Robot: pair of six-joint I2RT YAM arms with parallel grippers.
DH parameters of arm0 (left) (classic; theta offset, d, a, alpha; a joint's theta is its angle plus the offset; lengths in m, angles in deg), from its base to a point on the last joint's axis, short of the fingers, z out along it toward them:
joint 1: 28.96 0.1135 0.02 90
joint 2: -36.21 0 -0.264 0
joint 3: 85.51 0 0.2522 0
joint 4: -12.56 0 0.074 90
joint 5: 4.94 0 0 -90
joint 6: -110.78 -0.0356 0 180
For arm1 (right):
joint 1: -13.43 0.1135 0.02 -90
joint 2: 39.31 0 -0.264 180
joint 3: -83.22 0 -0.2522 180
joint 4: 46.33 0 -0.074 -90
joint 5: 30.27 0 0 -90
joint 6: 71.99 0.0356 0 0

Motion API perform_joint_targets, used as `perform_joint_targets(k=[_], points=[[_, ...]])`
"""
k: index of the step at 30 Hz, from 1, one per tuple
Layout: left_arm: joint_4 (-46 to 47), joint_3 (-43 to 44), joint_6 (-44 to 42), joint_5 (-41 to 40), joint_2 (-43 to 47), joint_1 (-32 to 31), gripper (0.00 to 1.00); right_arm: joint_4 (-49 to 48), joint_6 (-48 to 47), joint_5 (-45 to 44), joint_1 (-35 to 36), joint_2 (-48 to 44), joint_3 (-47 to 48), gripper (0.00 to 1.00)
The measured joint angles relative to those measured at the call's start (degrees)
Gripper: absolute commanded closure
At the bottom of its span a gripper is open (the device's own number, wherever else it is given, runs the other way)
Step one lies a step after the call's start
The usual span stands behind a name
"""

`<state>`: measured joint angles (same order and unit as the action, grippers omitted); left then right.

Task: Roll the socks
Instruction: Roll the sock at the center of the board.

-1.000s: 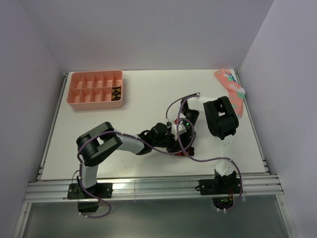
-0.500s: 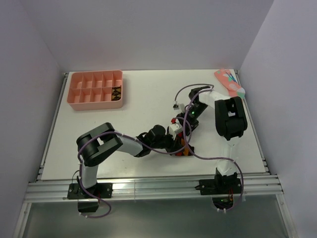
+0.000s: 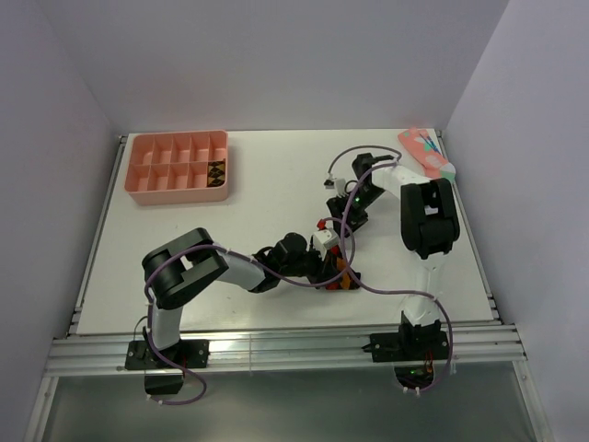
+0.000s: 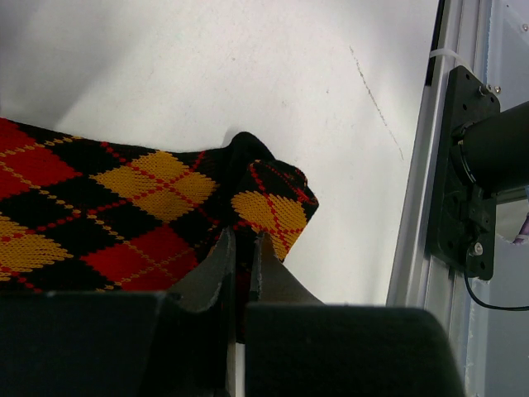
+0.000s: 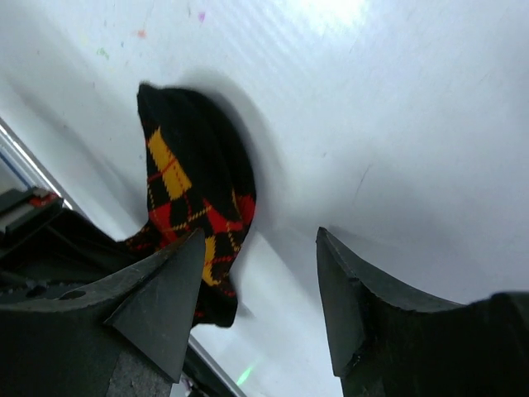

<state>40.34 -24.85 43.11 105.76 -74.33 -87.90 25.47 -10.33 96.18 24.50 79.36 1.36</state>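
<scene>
L gripper (image 4: 241,248) was clamped on edge of the red/orange argyle sock (image 4: 124,215), which lay flat on the table (image 3: 248,212), centre-right, twd near edge. R gripper (image 5: 260,248) hovered farther back, fingers apart, empty.

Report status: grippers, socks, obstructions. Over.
Left gripper shut on black argyle sock with red and orange diamonds, not yet rolled. Right gripper open, empty, above the white table. Pink patterned sock at far right corner, out of the way.
</scene>
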Motion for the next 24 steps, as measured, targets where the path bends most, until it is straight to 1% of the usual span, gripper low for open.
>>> perform_joint_targets(k=[5, 9, 11, 14, 16, 19, 21, 22, 24], points=[[-0.02, 0.00, -0.02, 0.02, 0.00, 0.00, 1.00, -0.87, 1.55, 0.02, 0.98, 2.19, 2.43, 0.36], [-0.15, 0.07, -0.02, 0.02, 0.00, 0.00, 1.00, -1.38, 2.73, -0.04, 2.29, 2.32, 2.62, 0.36], [-0.17, 0.07, -0.02, 0.02, 0.00, 0.00, 1.00, -1.62, 3.13, -0.09, 3.13, 2.32, 2.62, 0.39], [-0.31, 0.13, -0.02, 0.04, 0.00, 0.00, 1.00, -2.25, 3.41, -0.44, 3.96, 2.32, 2.51, 0.46], [-0.52, 0.24, -0.02, 0.07, 0.00, 0.00, 1.00, -2.78, 3.41, -0.50, 4.24, 2.32, 2.19, 0.54], [-0.85, 0.37, -0.02, 0.17, 0.00, 0.00, 1.00, -3.39, 3.48, -0.83, 4.28, 2.32, 1.51, 0.60], [-0.87, 0.39, -0.02, 0.22, 0.00, 0.02, 1.00, -3.58, 3.61, -0.92, 4.28, 2.32, 1.05, 0.62], [-0.87, 0.39, -0.02, 0.28, 0.00, 0.02, 1.00, -3.74, 3.67, -0.87, 4.28, 2.29, 0.79, 0.65], [-1.09, 0.42, 0.04, 0.55, 0.00, 0.02, 1.00, -4.07, 3.85, -0.92, 4.28, 1.99, 0.11, 0.67]])
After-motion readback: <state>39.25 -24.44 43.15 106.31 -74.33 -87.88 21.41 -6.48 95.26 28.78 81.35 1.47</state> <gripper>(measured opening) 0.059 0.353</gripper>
